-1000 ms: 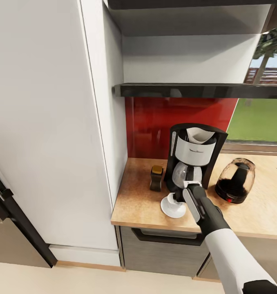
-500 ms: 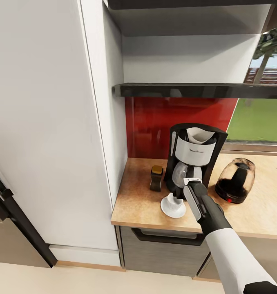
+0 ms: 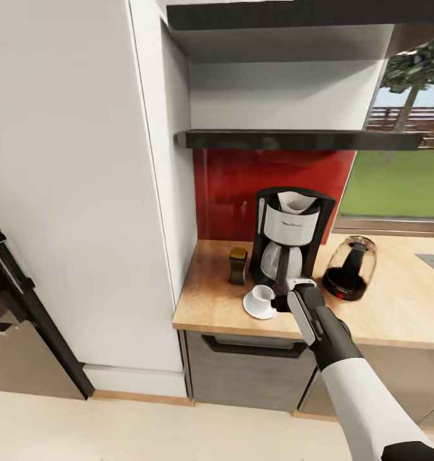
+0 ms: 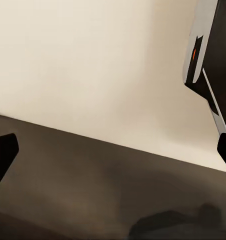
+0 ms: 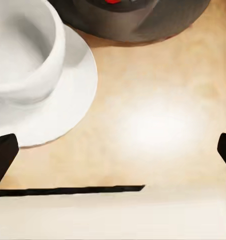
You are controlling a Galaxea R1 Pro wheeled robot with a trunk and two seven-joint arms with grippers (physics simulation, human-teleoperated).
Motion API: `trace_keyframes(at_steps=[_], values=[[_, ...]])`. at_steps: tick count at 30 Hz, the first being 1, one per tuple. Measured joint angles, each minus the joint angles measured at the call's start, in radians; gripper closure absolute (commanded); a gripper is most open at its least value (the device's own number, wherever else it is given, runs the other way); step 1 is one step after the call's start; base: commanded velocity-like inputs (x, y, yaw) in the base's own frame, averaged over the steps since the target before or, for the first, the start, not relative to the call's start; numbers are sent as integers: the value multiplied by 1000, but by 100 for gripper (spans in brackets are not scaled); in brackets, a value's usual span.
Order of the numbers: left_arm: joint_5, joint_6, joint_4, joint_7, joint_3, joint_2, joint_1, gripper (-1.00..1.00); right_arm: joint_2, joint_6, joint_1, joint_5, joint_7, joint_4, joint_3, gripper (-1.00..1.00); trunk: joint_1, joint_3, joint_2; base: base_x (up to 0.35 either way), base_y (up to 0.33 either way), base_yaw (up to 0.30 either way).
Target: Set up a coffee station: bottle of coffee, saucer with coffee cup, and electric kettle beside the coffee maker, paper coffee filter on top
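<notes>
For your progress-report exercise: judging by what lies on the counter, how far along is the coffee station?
Nearly finished, it seems. The black-and-white coffee maker stands on the wooden countertop with a white paper filter on top. Beside it stand the dark gold-capped coffee bottle and the glass electric kettle. The white cup sits on its white saucer in front. The right gripper hangs open, empty. Nothing obvious remains.

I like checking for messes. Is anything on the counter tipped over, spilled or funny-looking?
Nothing stands out. The coffee cup sits upright on its saucer, the coffee maker holds its paper filter, and the bottle and kettle stand upright beside it.
</notes>
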Motion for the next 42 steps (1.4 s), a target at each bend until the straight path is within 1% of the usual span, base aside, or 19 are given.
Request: trace_keyframes(at_steps=[9,19,25,30,35,38,42], values=[[2,0,0,0,0,0,0,-100,0,0,0,0,0,0,1,-100,0,0,0,-313,-120,0],[4,0,-7,0,4,1,0,-100,1,0,0,-2,1,11,2,-100,0,0,0,-314,-14,0],[6,-2,-15,0,6,-1,-1,-100,1,0,1,-5,5,60,1,-100,-1,0,0,-58,0,0],[7,-33,-15,0,6,-2,-1,-100,1,-2,10,-7,7,108,1,-100,-1,0,0,-6,0,0],[7,-51,-14,0,7,-3,-1,-100,2,-3,36,-8,8,119,1,-100,-1,0,0,0,0,0],[7,-53,-14,0,7,-3,-2,-100,7,-3,50,-8,7,130,1,-100,-1,0,0,0,0,0],[7,-53,-14,-1,7,-3,-2,-100,14,-3,62,-8,7,177,1,-100,-1,0,0,0,0,0]])
